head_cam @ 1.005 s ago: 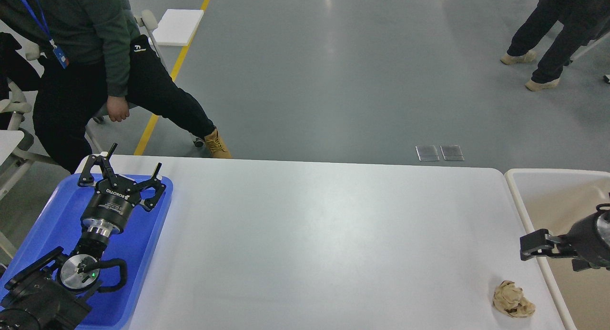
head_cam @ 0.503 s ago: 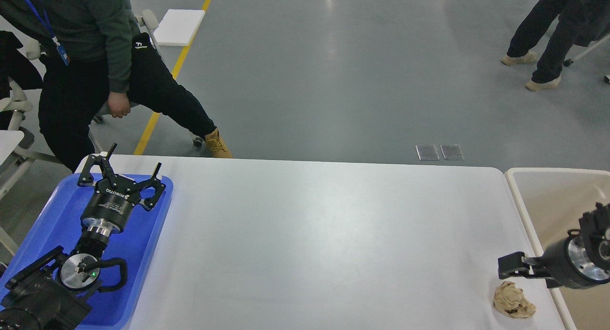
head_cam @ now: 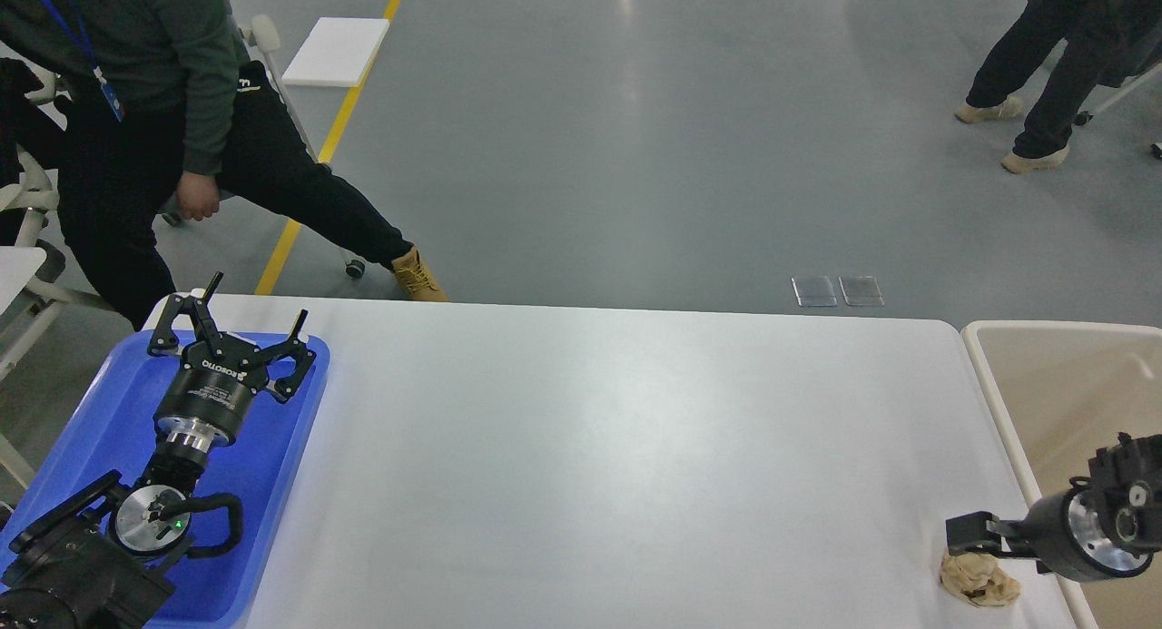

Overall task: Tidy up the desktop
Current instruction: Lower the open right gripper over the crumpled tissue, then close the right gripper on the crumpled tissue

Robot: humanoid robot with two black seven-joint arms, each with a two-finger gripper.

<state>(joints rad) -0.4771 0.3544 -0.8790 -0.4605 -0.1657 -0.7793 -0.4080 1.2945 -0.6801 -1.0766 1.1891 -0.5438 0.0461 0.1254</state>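
The white desktop (head_cam: 590, 447) fills the middle of the head view. A crumpled tan paper ball (head_cam: 979, 582) lies on it at the front right corner. My right gripper (head_cam: 969, 534) comes in from the right, low over the ball's top and touching or almost touching it. It is seen side-on, so its two fingers cannot be told apart. My left gripper (head_cam: 259, 300) is open and empty above the far end of the blue tray (head_cam: 91, 429) at the left.
A beige bin with a white rim (head_cam: 985, 375) stands against the desktop's right edge. A person (head_cam: 136, 112) sits close behind the table's far left corner. Another person's legs (head_cam: 1026, 75) are at the far right on the grey floor.
My right gripper has moved left and down from over the bin's rim to just above the paper ball. The left arm has not moved. The person at the left has shifted leftward.
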